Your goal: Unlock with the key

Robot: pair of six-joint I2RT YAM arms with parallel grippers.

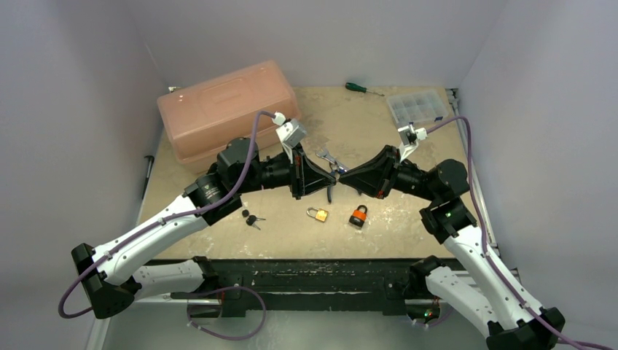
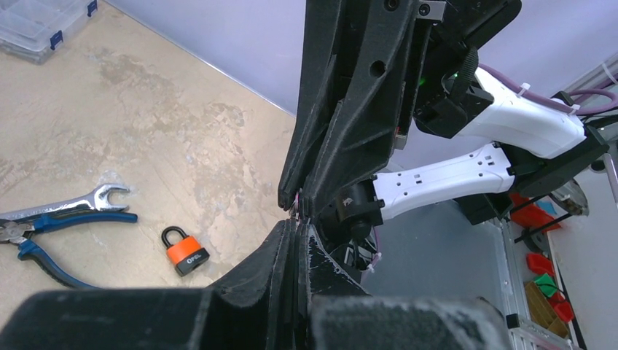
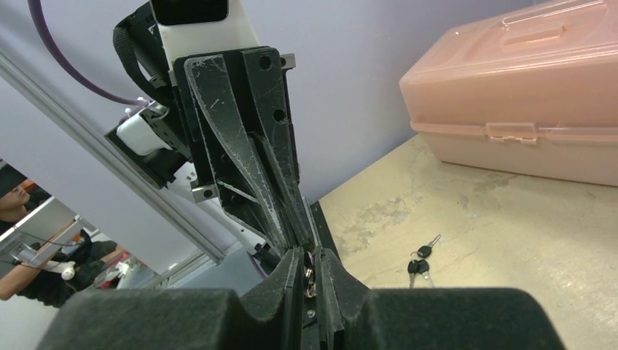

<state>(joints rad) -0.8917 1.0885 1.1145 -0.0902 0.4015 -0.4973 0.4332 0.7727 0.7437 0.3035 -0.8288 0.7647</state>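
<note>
While the left gripper (image 2: 299,223) has its jaws together, the right gripper (image 3: 310,257) clamps a mostly hidden key (image 3: 310,274), heading unclear; orange padlock (image 1: 358,216) lies flat, shackle toward the back.

pale pink, see-through toolbox (image 1: 227,109). tan table (image 1: 408,226), mottled with whitish scuffs. orange padlock (image 1: 358,216) with a black shackle; brass padlock (image 1: 318,214), yellow. black-headed keys (image 1: 253,219). green-handled screwdriver (image 1: 355,87). clear organiser box (image 1: 415,106) with blue latches. blue-handled pliers (image 2: 80,218). silver wrench (image 2: 65,205). white arms (image 1: 153,233), purple cables (image 1: 252,138). black right gripper (image 3: 309,255) around a silver key (image 3: 310,273).
</note>
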